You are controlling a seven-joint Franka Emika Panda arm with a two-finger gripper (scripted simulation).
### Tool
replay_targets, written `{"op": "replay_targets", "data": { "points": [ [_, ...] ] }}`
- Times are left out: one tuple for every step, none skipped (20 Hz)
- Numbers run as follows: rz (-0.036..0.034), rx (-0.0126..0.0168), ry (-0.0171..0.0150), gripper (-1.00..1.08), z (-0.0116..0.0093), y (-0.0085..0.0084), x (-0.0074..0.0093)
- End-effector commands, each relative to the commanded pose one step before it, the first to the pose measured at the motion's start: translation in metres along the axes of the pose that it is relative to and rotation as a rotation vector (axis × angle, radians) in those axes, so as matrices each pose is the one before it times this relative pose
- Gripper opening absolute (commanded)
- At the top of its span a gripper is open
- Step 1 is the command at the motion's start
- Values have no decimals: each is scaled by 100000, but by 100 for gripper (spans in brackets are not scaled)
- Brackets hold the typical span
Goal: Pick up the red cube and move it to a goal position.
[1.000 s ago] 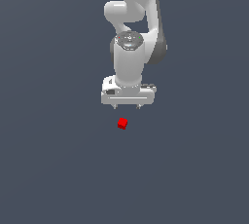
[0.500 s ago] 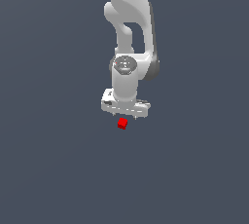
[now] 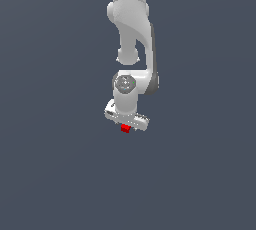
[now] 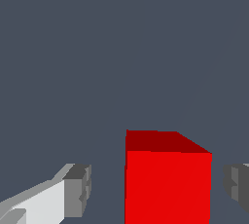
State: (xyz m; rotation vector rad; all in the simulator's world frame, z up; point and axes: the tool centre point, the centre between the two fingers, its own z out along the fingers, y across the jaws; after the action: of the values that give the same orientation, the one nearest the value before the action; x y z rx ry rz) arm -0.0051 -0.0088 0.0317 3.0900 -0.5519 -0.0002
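Note:
The red cube (image 3: pixel 125 129) lies on the grey floor, partly hidden under the white hand in the exterior view. My gripper (image 3: pixel 127 124) is lowered right over it, wrist tilted a little. In the wrist view the red cube (image 4: pixel 168 179) sits between the two fingers, closer to one fingertip (image 4: pixel 236 181) than to the other fingertip (image 4: pixel 79 189). A gap shows on each side of the cube, so my gripper (image 4: pixel 158 186) is open around it and does not touch it.
The plain dark grey floor (image 3: pixel 55 174) spreads all around the arm. No other object shows in either view.
The hand has come down over the cube and turned a little. The cube, which lay clear below the fingers before, now sits between them. It has not moved.

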Motion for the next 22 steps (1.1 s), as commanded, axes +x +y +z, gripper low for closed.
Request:
{"op": "replay_targets", "data": {
  "points": [
    [2281, 123, 52, 100, 767, 71, 91],
    [496, 29, -28, 100, 182, 17, 15],
    [344, 24, -21, 100, 127, 8, 11],
    [194, 15, -13, 100, 74, 0, 5],
    [69, 6, -5, 100, 24, 3, 3],
    [0, 0, 0, -100, 0, 0, 0],
    [0, 0, 0, -100, 0, 0, 0],
    [0, 0, 0, -100, 0, 0, 0],
    [0, 0, 0, -100, 0, 0, 0],
    [0, 0, 0, -100, 0, 0, 0],
    [0, 0, 0, -100, 0, 0, 0],
    [0, 0, 0, -100, 0, 0, 0],
    [0, 0, 0, -100, 0, 0, 0],
    [0, 0, 0, -100, 0, 0, 0],
    [0, 0, 0, -100, 0, 0, 0],
    [-63, 21, -18, -100, -34, -39, -23],
    [0, 0, 0, -100, -22, 6, -5],
    [0, 0, 0, -100, -67, 18, -16],
    [0, 0, 0, -100, -112, 31, -27],
    [0, 0, 0, -100, -157, 43, -38],
    [0, 0, 0, -100, -202, 55, -49],
    [0, 0, 0, -100, -248, 68, -59]
  ]
}}
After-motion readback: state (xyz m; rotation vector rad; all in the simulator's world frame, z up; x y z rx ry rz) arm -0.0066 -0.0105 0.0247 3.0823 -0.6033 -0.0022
